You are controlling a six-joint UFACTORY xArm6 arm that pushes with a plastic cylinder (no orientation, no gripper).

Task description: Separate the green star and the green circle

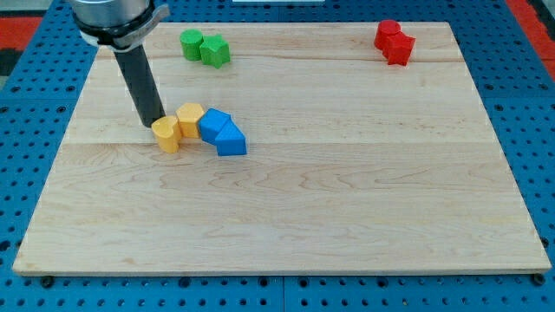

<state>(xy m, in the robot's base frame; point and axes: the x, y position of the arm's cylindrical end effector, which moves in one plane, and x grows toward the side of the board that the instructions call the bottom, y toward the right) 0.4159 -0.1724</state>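
My tip (153,124) is resting on the wooden board (347,217) at the view's left, its dark rod leaning up toward the top-left corner. There are no jaws to open or close here; the rod is bare and is gripping nothing, only standing against things. It is sitting just at the left edge of a yellow block (166,134), touching it or very nearly so, and the shadow there is making it hard to say which. A second yellow block (190,117) is lying just beyond to the right, and two blue blocks (222,132) are pressing against that one, so the four are forming a short chain running toward the view's right and bottom.

None of these is the task's concern. The green circle (191,42) and the green star (215,51) are sitting at the view's top, above and a little right of my tip, well apart from it. They are lying side by side, touching, circle on the left, star on the right, which is why they are needing a push between them. Two red blocks (395,42) are huddling at the view's top right, far from everything else.
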